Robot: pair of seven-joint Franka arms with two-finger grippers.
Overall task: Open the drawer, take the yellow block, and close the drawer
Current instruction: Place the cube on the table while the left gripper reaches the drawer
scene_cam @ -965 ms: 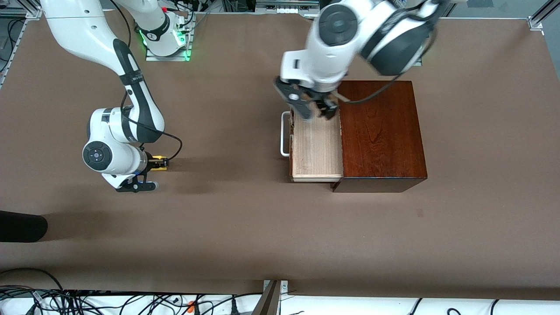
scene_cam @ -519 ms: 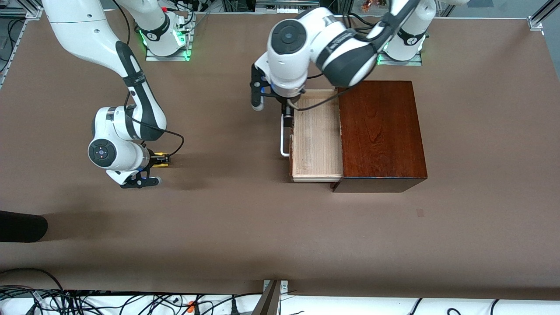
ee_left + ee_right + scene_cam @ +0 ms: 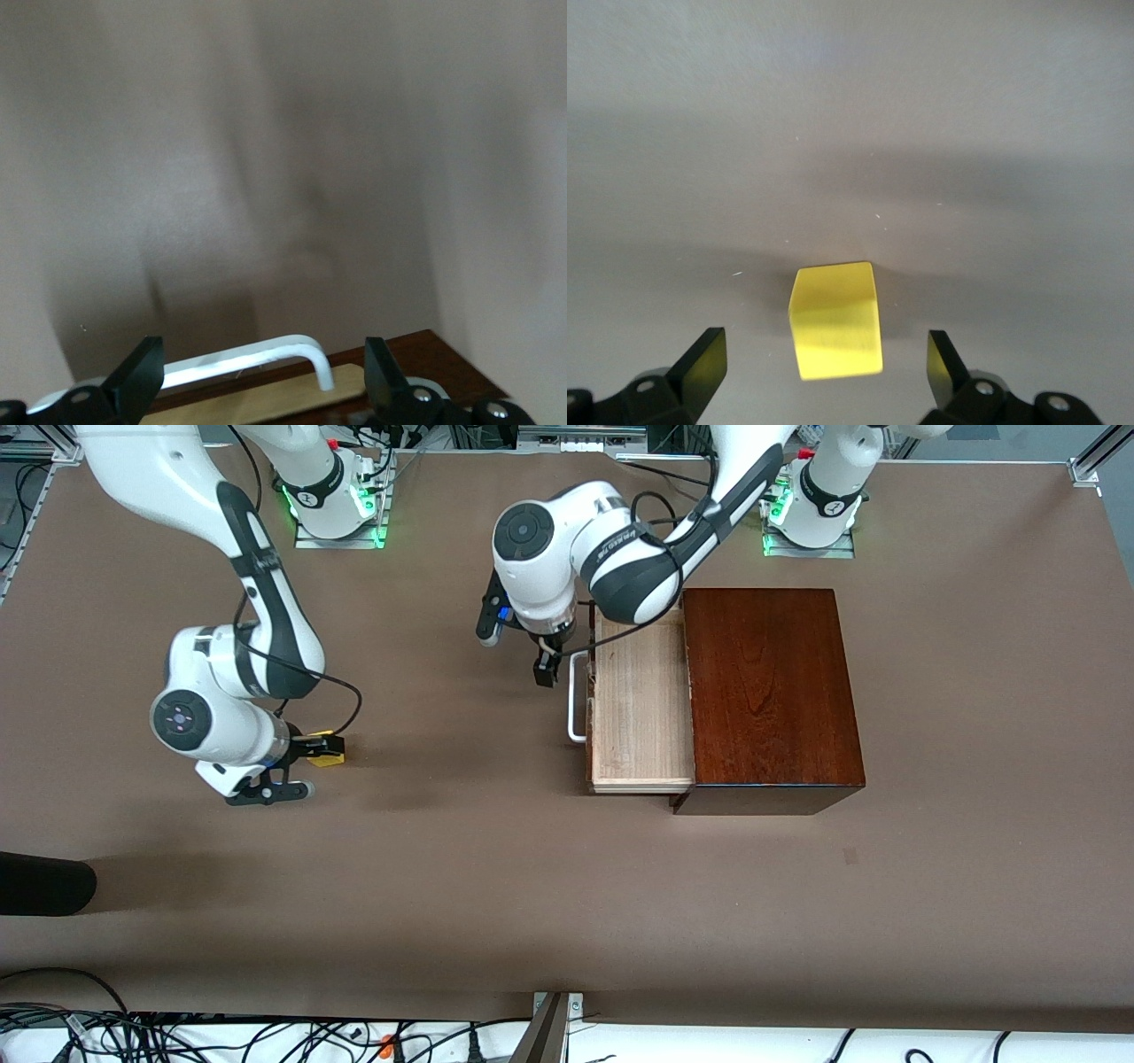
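The left gripper [image 3: 547, 657] hangs with its fingers [image 3: 142, 376] spread wide and holding nothing, right by the white bar handle [image 3: 577, 695] of the drawer [image 3: 640, 708]. In the left wrist view the handle [image 3: 257, 356] shows between the two fingertips, with the dark drawer front just past it. The drawer is pulled out of the dark wooden box [image 3: 771, 691], and its pale wood floor looks bare. In the front view the handle is at about 9 o'clock from the box. The right gripper [image 3: 306, 766] is low over the brown table [image 3: 496, 886], toward the right arm's end, at about 9 o'clock from the drawer and well apart from it. Its fingers [image 3: 700, 367] are wide open too. The yellow block [image 3: 327, 753] sits on the table between them, and no finger touches it. In the right wrist view the block [image 3: 836, 320] rests flat on the table with a gap on each side.
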